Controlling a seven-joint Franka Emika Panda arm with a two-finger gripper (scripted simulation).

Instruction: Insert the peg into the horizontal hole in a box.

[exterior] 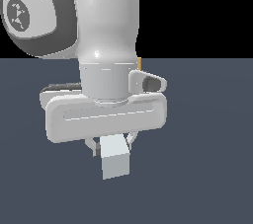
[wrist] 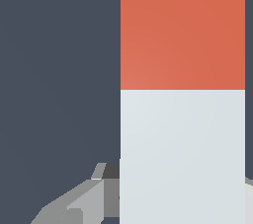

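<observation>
The peg (exterior: 116,161) is a square bar held in my gripper (exterior: 112,146), whose fingers (exterior: 132,140) are shut on its sides just under the white hand. In the exterior view only its light grey-white end shows, facing the camera. The right half of the wrist view fills with the peg (wrist: 183,119), grey-white near my gripper (wrist: 173,188) and orange-red on the far half. A thin ochre sliver (exterior: 140,62) pokes out behind the arm; it may be the box's edge. The hole is hidden.
The arm's white wrist and link (exterior: 106,30) block part of the exterior view. A flat dark blue-grey floor (exterior: 207,168) lies all around, under a black background.
</observation>
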